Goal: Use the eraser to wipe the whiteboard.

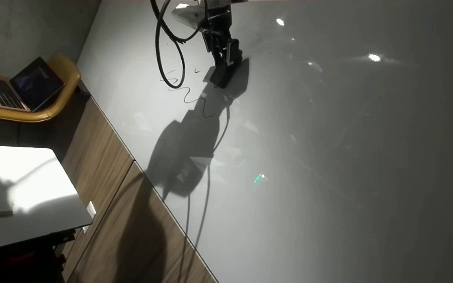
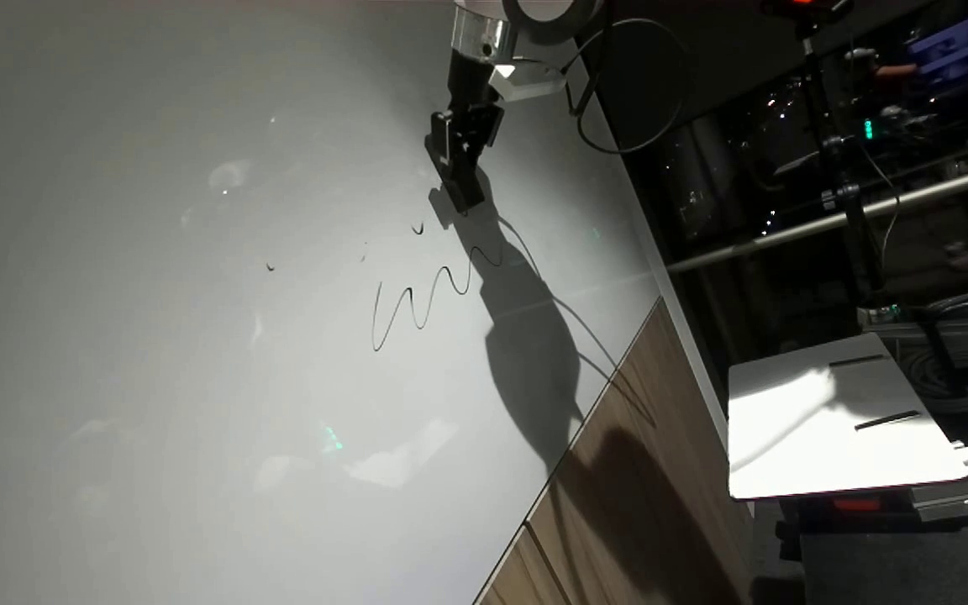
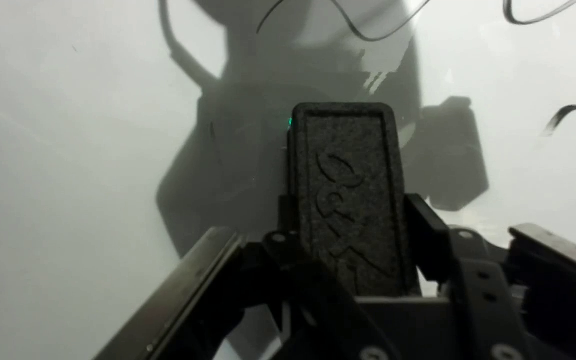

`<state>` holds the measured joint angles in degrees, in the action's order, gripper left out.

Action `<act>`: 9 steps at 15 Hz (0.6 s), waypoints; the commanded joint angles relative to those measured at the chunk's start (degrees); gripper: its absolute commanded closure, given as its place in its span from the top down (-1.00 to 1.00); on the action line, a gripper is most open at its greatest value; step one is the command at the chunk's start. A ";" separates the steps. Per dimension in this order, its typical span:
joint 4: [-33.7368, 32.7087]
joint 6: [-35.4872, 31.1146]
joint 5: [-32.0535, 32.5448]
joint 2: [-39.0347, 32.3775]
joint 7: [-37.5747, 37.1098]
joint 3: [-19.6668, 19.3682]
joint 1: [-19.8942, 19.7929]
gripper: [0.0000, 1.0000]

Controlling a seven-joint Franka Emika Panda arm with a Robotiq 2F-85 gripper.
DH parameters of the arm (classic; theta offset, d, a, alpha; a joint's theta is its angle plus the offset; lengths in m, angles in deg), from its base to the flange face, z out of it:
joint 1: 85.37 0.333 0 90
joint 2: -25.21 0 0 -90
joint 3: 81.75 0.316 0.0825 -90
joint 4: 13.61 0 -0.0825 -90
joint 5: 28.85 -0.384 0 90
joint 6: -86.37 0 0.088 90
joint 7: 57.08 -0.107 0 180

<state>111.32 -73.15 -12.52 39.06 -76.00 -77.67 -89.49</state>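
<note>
A dark grey eraser (image 3: 350, 165) with engraved lettering is clamped between the two fingers of my gripper (image 3: 352, 212), one pad against each long side. In both exterior views the eraser (image 1: 220, 78) (image 2: 463, 192) points down along the whiteboard (image 1: 328, 165) (image 2: 156, 353). Whether its face touches the board or stands slightly off it, I cannot tell. A thin wavy pen line (image 1: 187, 94) (image 2: 411, 294) runs below the eraser, partly under the arm's shadow. A short hooked mark (image 1: 196, 71) (image 2: 418, 228) (image 3: 573, 108) lies to one side of it.
Wood panelling (image 1: 100, 157) (image 2: 618, 496) borders the board's lower edge. A small white table (image 1: 67, 208) (image 2: 778, 462) stands nearby. A laptop (image 1: 2, 92) rests on a yellow chair (image 1: 59, 67). Black cable (image 1: 158, 47) loops from the arm in front of the board. Beyond the board's side runs a rail (image 2: 786, 235).
</note>
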 commanded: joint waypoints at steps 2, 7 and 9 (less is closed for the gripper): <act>-2.62 -0.75 -0.03 -2.32 2.72 -1.16 -0.28 -0.43; -4.35 -1.36 -0.43 -4.29 11.31 -5.44 -3.37 -0.43; -6.53 -1.84 -0.94 -7.22 13.62 -7.65 -4.65 -0.43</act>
<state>110.61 -73.14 -12.61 37.71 -66.95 -82.09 -91.99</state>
